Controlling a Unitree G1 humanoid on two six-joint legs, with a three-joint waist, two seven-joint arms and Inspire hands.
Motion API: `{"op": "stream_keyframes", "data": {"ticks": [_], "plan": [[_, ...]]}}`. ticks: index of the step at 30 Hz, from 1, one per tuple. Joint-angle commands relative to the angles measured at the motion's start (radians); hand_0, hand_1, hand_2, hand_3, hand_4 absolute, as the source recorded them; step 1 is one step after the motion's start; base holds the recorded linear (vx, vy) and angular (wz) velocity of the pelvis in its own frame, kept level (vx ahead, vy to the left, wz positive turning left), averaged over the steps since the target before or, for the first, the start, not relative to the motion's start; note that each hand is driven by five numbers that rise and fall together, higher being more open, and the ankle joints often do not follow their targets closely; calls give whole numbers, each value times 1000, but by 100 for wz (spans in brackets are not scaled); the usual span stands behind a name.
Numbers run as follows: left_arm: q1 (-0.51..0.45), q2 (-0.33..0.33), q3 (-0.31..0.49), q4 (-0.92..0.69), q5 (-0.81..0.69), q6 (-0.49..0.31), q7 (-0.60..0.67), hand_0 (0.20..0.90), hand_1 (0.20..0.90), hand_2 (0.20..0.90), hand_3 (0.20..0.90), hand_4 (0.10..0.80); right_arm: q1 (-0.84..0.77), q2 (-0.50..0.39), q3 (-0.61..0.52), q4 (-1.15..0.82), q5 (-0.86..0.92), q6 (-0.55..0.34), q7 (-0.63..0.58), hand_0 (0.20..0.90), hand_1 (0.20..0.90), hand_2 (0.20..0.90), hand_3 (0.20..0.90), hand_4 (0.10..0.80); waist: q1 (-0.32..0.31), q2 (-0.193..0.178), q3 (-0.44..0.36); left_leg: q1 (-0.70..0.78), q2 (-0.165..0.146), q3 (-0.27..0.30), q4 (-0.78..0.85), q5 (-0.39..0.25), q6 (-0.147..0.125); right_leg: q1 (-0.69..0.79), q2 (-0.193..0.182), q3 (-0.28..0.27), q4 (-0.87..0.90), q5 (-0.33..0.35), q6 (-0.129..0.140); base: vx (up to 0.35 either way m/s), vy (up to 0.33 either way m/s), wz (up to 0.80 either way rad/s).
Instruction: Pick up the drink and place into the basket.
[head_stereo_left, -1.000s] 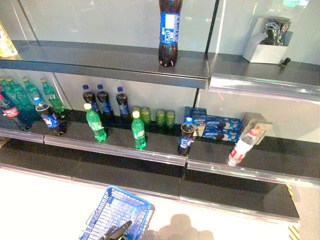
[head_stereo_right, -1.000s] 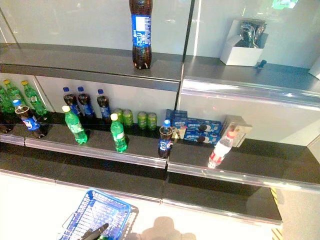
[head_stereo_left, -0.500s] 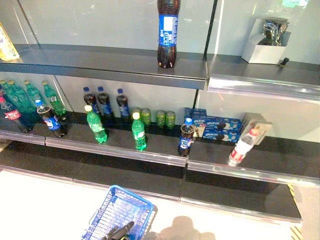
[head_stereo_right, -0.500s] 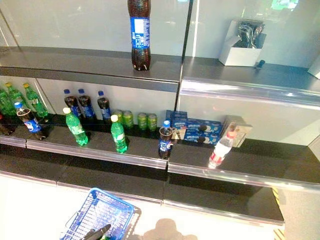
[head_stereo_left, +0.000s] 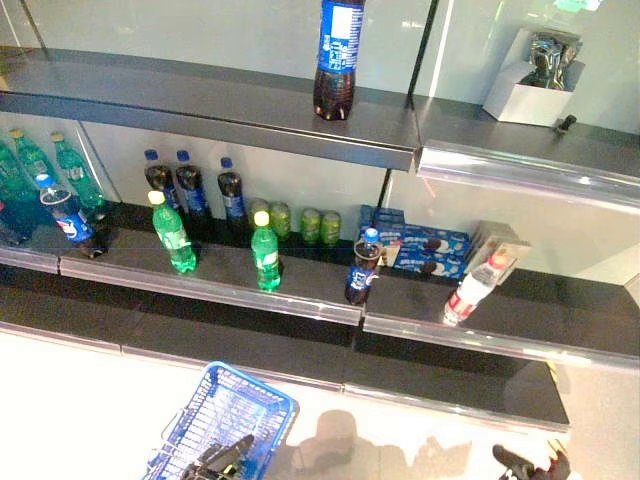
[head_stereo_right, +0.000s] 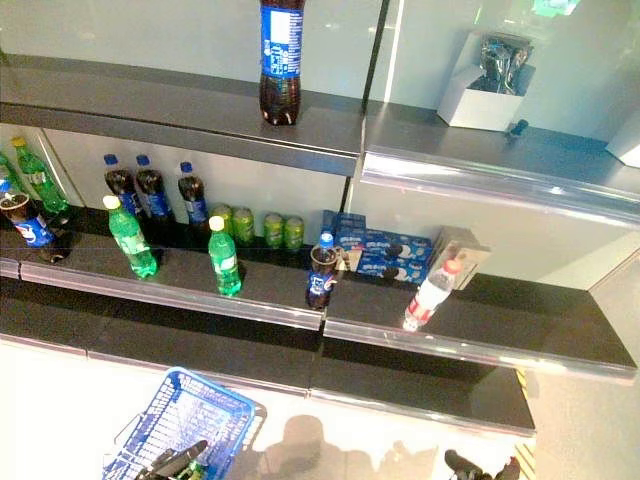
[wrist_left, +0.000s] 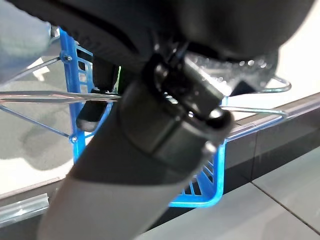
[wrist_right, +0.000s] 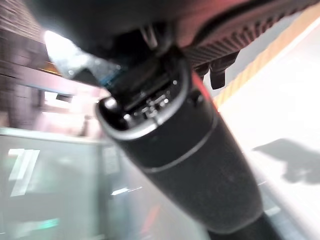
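Drinks stand on dark shelves ahead of me. A large cola bottle (head_stereo_left: 338, 60) is on the top shelf. On the middle shelf are two green bottles (head_stereo_left: 172, 233) (head_stereo_left: 265, 252), a small cola bottle (head_stereo_left: 361, 268) and a tilted white bottle with a red label (head_stereo_left: 470, 290). The blue wire basket (head_stereo_left: 262, 385) hangs low at the left, well below and apart from the shelves. My left hand (head_stereo_left: 225, 458) is shut on its wire handle (wrist_left: 45, 96). My right hand (head_stereo_left: 525, 465) shows at the lower right edge, open and holding nothing.
More cola bottles (head_stereo_left: 190, 185) and green cans (head_stereo_left: 300, 225) line the back of the middle shelf. Blue snack boxes (head_stereo_left: 415, 250) lie beside them. A white box (head_stereo_left: 530, 85) sits on the top shelf at the right. A lower step-shelf juts out towards me.
The whole picture has shifted, so the camera has moved. My right hand now shows at the lower right edge. The left hand still holds the basket.
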Motion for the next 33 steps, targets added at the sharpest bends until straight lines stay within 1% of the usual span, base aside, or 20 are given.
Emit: {"op": "stream_keyframes", "data": {"ticks": [1,2,3,4,7,10,11,13,17,20,23,24,25,27,28,29,33], "plan": [[-13,13,-8,-49,81,-27,-12,300,300,300,200,100,-69,-90,-68,-160,-105,-27,-78,900,900,900,900,800,37,38,38,67,-13,10,6,-113,32,-40,-19,-38,47,45,26,40,11,1],[4,6,3,-58,92,-27,-14,300,300,300,200,100,-47,-87,-79,-254,-152,-29,-77,900,900,900,900,800,32,39,35,68,-15,9,6,-115,34,-40,-18,-35,46,45,26,37,15,2],[9,4,5,-60,96,-27,-14,300,300,300,200,100,-38,-85,-82,-272,-167,-45,-71,900,900,900,900,800,30,39,34,69,-16,9,6,-115,35,-40,-18,-35,45,45,26,55,27,3],[23,-5,13,-69,104,-26,-11,300,300,300,200,100,-19,-94,-89,-393,-190,-12,-68,900,900,900,900,800,23,41,30,71,-19,9,6,-117,36,-42,-20,-29,45,43,27,43,23,1],[37,-10,25,-72,112,-22,-11,300,300,300,200,100,-1,-120,-105,-539,-229,-2,-60,900,900,900,900,800,15,49,25,76,-24,15,11,-122,39,-49,-23,-25,57,34,25,50,48,-1],[38,-8,30,-63,107,-24,-16,300,300,300,200,100,-8,-141,-117,-602,-240,-16,-58,900,900,900,900,800,11,54,27,76,-26,18,19,-125,42,-61,-24,-24,79,23,22,21,28,0],[33,-8,27,-51,106,-27,-22,300,300,300,200,100,-27,-163,-126,-655,-244,-18,-60,900,900,900,900,800,9,61,30,69,-28,18,33,-129,46,-78,-21,-25,110,8,16,0,0,0],[32,-8,17,-43,100,-36,-27,300,300,300,200,100,-48,-181,-132,-696,-233,-26,-73,900,900,900,900,800,10,68,38,58,-30,12,51,-134,49,-96,-18,-23,137,-4,10,7,15,0],[24,-5,0,-37,91,-44,-32,300,300,300,200,100,-87,-216,-148,-751,-203,-31,-89,900,900,900,900,800,11,79,59,24,-34,-3,99,-142,50,-128,-14,-20,183,-23,-2,-5,-4,-6],[10,-3,-16,-45,82,-42,-33,300,300,300,200,100,-123,-236,-142,-760,-189,-34,-116,900,900,900,900,800,13,89,82,-7,-35,-12,144,-145,49,-157,-11,-21,222,-36,-12,-45,-12,-2],[-13,-4,-48,-66,64,-42,-25,300,300,300,200,100,-186,-255,-124,-747,-179,-26,-161,900,900,900,900,800,16,101,118,-56,-38,-26,201,-149,50,-197,-6,-20,271,-53,-29,-72,-14,0],[-16,-5,-51,-68,61,-43,-24,300,300,300,200,100,-192,-257,-122,-745,-177,-26,-164,900,900,900,900,800,16,102,121,-61,-38,-27,206,-149,50,-200,-6,-20,274,-55,-31,-200,-16,7],[-36,1,-77,-88,27,-55,-23,300,300,300,200,100,-242,-276,-106,-732,-172,-36,-189,900,900,900,900,800,21,109,162,-98,-41,-37,234,-150,52,-228,-6,-20,296,-61,-40,-199,-11,7],[-47,3,-91,-103,8,-61,-21,300,300,300,200,100,-271,-286,-97,-727,-172,-42,-196,900,900,900,900,800,22,114,185,-120,-44,-44,250,-150,54,-244,-6,-19,309,-65,-45,-205,-8,1],[-61,3,-109,-121,-12,-69,-15,300,300,300,200,100,-302,-294,-83,-724,-179,-46,-205,900,900,900,900,800,24,118,212,-145,-49,-52,268,-149,57,-263,-6,-16,323,-67,-50,-149,-5,-2],[-63,2,-110,-122,-15,-70,-14,300,300,300,200,100,-308,-295,-80,-723,-180,-47,-207,900,900,900,900,800,24,119,215,-150,-50,-52,273,-151,57,-267,-7,-16,327,-68,-51,-147,-8,-1],[-99,8,-146,-148,-60,-90,-14,300,300,300,200,100,-407,-323,-43,-713,-197,-33,-239,900,900,900,900,800,30,125,278,-220,-63,-71,329,-151,62,-322,-15,-14,371,-70,-61,-129,-5,-9]]}}
